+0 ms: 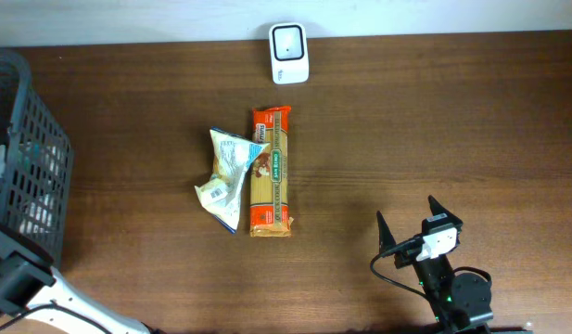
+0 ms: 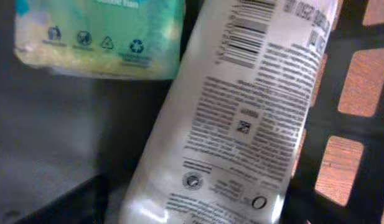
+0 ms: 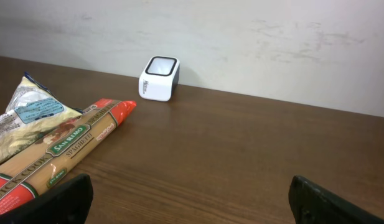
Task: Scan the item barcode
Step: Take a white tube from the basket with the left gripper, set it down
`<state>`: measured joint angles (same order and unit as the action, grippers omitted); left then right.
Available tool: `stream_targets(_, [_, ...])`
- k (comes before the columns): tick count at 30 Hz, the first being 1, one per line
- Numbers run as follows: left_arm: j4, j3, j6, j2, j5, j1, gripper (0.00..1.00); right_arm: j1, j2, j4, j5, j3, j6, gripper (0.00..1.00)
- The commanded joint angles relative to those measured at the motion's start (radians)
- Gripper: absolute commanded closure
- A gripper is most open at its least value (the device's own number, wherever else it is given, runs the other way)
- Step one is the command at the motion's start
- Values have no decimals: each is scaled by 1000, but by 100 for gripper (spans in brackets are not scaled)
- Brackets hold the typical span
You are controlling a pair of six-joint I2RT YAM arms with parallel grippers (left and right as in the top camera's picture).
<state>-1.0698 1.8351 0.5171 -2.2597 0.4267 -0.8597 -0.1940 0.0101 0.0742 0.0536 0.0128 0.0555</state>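
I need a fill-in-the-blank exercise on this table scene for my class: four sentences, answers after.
1. The white scanner stands beyond the ___ spaghetti pack.
2. The crumpled bag lies at that pack's ___ side.
3. On the right arm, the jaws stand ___, nothing between them.
4. The left wrist camera shows a white bottle printed with a ___.
Missing words: orange; left; open; barcode.

A dark mesh basket (image 1: 31, 158) stands at the tabletop's (image 1: 452, 139) left edge. Mid-tabletop, a spaghetti pack (image 1: 270, 172) lies pointing toward the far edge, with a crumpled bag (image 1: 226, 176) touching its left side. A green pack (image 2: 98, 37) lies inside the basket.
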Motion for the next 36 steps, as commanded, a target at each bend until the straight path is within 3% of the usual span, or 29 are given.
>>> stream_targets(1, [-6,-2,11,-52,-47,4,44,5,-6,1,-1,-7,0,1])
stream_targets(3, [-6,-2,11,-51,-58,4,78,5,-6,1,-1,-7,0,1])
stream_targets(4, [-6,-2,11,-51,-58,4,88,5,-6,1,-1,-7,0,1])
stream_targets(7, [-24,15,-8,-45,-56,4,100,5,-6,1,-1,-7,0,1])
stream_targets(11, [-76,92,-37,29,-43,4,100,5,-6,1,-1,-7,0,1])
stream_targets(19, [5,147,-393,459,1,4,100,5,-6,1,-1,-7,0,1])
stream_targets(21, [51,147,-438,566,87,4,100,5,-6,1,-1,-7,0,1])
stream_targets(22, [128,147,-515,647,239,14,100,5,-6,1,-1,-7,0,1])
stream_targets(23, [151,147,-529,690,259,41,100,5,-6,1,-1,-7,0,1])
stream_targets(25, [127,147,-525,767,190,175,100,5,-6,1,-1,-7,0,1])
stream_targets(28, [-82,78,-502,729,-200,606,100,5,-6,1,-1,-7,0,1])
stream_targets(30, [-110,-37,-503,682,-276,726,100,5,-6,1,-1,-7,0,1])
stream_targets(34, [52,-462,-584,574,-327,852,100,5,-6,1,-1,-7,0,1])
stream_targets(36, [256,-658,-587,556,-318,890,100,5,-6,1,-1,-7,0,1])
